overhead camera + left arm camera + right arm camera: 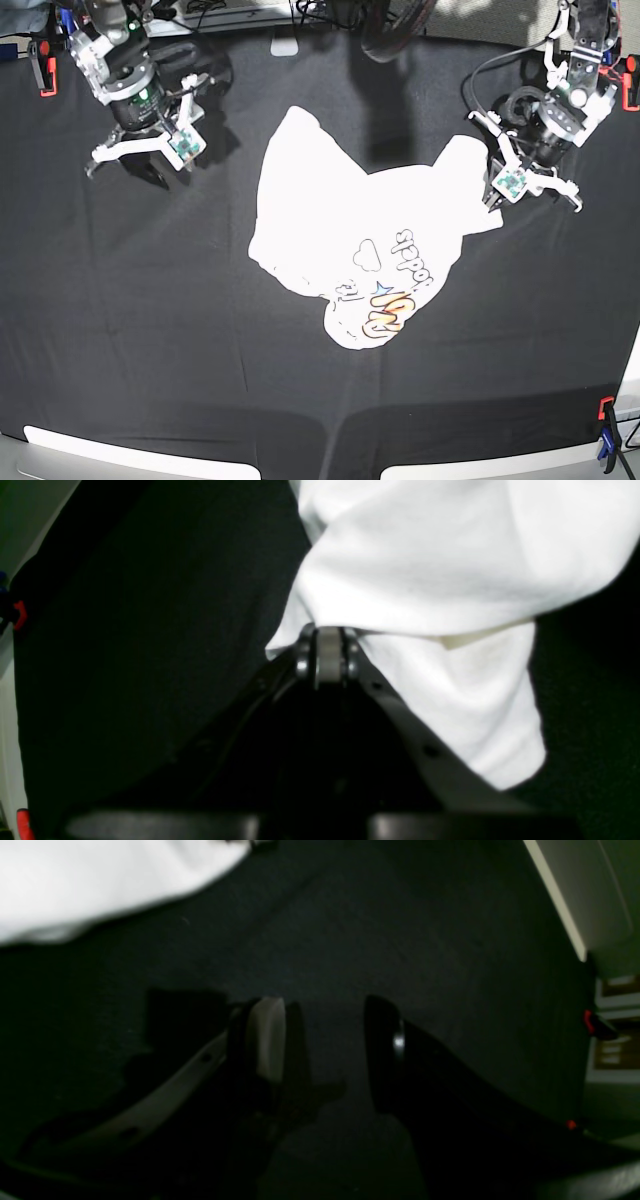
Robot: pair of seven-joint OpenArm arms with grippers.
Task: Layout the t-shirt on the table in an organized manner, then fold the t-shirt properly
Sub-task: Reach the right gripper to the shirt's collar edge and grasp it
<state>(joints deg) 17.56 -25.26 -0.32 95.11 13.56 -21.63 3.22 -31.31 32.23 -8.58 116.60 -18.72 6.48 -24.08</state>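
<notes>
Left wrist, t-shirt (450,570) edge pinched between left fingers (328,652)

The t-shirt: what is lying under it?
Only the black table shows around the t-shirt. The shirt is crumpled and folded over itself, so anything beneath stays covered.

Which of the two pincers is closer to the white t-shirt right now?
The left pincer: it is shut on the t-shirt at its edge. The right pincer is open over bare table, well clear of the cloth.
</notes>
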